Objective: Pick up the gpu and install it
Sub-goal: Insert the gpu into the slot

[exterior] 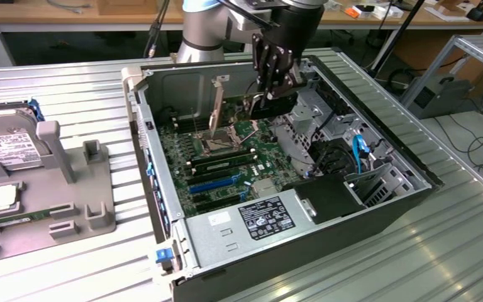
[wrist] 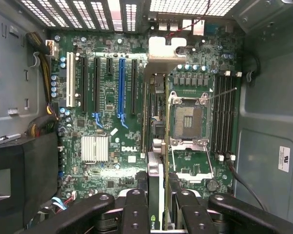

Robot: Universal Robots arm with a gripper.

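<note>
Wrist view: at the bottom centre of the frame the black gripper is clamped on the thin, edge-on gpu card. The card runs up the middle of the frame to its silver metal end bracket. Beneath it lies the green motherboard — the card sits between the blue expansion slot and the square silver CPU socket. Whether it touches the board cannot be told.

Exterior view: in the upper centre, gripper and card hang inside the open grey computer case, which stands on the ribbed metal surface. A silver hard drive with a white label lies at the left edge.
</note>
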